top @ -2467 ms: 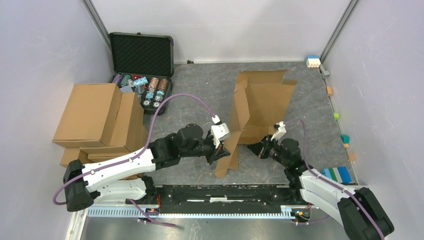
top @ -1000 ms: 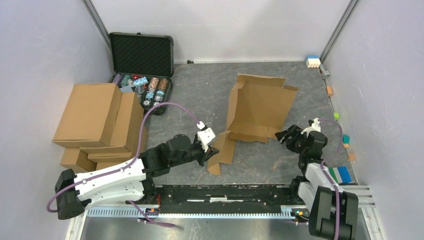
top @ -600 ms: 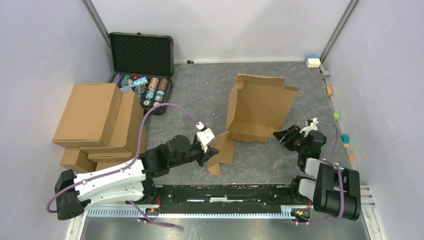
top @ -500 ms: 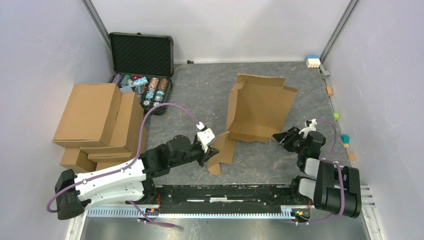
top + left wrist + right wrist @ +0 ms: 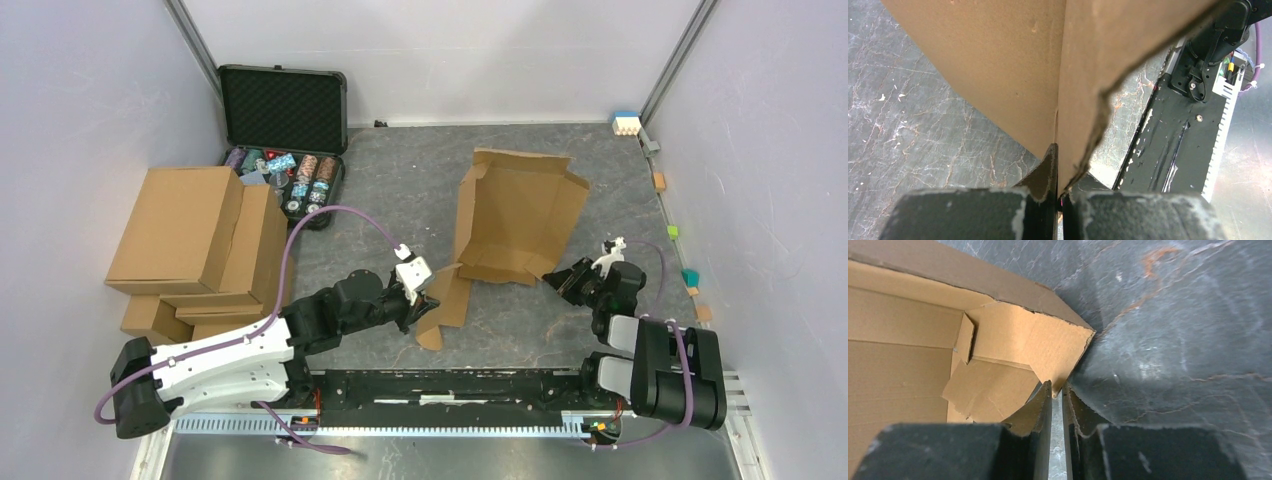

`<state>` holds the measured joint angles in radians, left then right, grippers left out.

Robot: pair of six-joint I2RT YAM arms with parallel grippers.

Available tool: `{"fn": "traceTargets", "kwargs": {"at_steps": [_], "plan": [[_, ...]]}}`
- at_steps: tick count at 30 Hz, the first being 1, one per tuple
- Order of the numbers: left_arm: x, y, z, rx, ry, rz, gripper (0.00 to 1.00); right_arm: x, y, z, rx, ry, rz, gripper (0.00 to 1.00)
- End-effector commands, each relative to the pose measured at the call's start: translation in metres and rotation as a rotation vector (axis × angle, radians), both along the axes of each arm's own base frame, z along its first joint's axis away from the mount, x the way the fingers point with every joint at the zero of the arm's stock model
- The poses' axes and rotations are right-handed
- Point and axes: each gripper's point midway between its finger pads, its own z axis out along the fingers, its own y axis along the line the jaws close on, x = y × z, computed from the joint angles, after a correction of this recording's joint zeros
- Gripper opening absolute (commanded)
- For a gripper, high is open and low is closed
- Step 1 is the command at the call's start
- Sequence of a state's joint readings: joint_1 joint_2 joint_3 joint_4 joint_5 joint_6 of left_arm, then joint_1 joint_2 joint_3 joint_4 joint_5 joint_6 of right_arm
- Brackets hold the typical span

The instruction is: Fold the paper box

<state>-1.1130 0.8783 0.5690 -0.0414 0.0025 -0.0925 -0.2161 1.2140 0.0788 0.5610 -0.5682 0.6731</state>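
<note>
The grey bench (image 5: 400,190) is carrying the paper box (image 5: 520,210) on its middle-right part, half formed. The wide panel is lying face up, a side wall is standing along its left edge, and a loose strip (image 5: 447,300) is trailing off the near-left corner. Its long axis is running near to far, leaning a little rightward at the far end, with the open side facing up.

The left arm (image 5: 335,308) is reaching that strip, its jaws clenched on the strip's edge. The right arm (image 5: 612,290) is sitting at the near-right corner flap (image 5: 1048,345). Its jaws are standing a narrow slit apart with the flap's tip in the slit, and I cannot tell whether they are biting.

The step in hand is probably raising the near walls. Next, the right side is needing a firm pinch before it swings the flap inward.
</note>
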Motion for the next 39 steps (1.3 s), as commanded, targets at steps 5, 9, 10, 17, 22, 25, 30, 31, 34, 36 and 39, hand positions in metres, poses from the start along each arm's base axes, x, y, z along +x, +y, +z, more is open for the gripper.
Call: {"fn": "traceTargets", "kwargs": {"at_steps": [5,9,10,17,22,25,30,31,34,36,39], "plan": [[-0.008,-0.005,-0.006,0.011,0.063,-0.022,0.02,0.012,0.029,0.021,0.01,-0.085,0.102,0.18],[-0.008,-0.005,-0.007,0.014,0.065,-0.02,0.02,0.014,0.033,0.028,0.002,-0.105,0.109,0.2],[-0.008,-0.004,-0.007,0.014,0.064,-0.017,0.02,0.015,0.032,0.028,-0.011,-0.105,0.108,0.22],[-0.005,-0.002,-0.007,0.019,0.059,0.001,0.02,0.012,0.011,0.023,-0.128,-0.092,0.043,0.47],[-0.004,-0.001,-0.003,0.01,0.049,0.005,0.02,0.012,-0.021,0.023,-0.229,-0.094,-0.065,0.69],[-0.004,-0.001,-0.004,0.012,0.051,0.004,0.02,0.019,-0.035,0.034,-0.246,-0.127,-0.107,0.85],[-0.005,0.0,-0.003,0.009,0.051,0.002,0.02,0.04,-0.038,0.056,-0.241,-0.184,-0.089,0.98],[-0.005,0.0,-0.003,0.007,0.05,0.004,0.02,0.046,-0.037,0.06,-0.268,-0.213,-0.055,0.98],[-0.005,0.0,-0.003,0.006,0.05,0.005,0.02,0.054,-0.033,0.078,-0.328,-0.371,0.001,0.98],[-0.005,-0.001,-0.003,0.004,0.05,0.001,0.02,0.054,-0.031,0.085,-0.349,-0.45,0.007,0.98],[-0.006,-0.002,-0.003,0.002,0.051,-0.005,0.02,0.064,-0.027,0.088,-0.347,-0.478,0.043,0.98]]}}
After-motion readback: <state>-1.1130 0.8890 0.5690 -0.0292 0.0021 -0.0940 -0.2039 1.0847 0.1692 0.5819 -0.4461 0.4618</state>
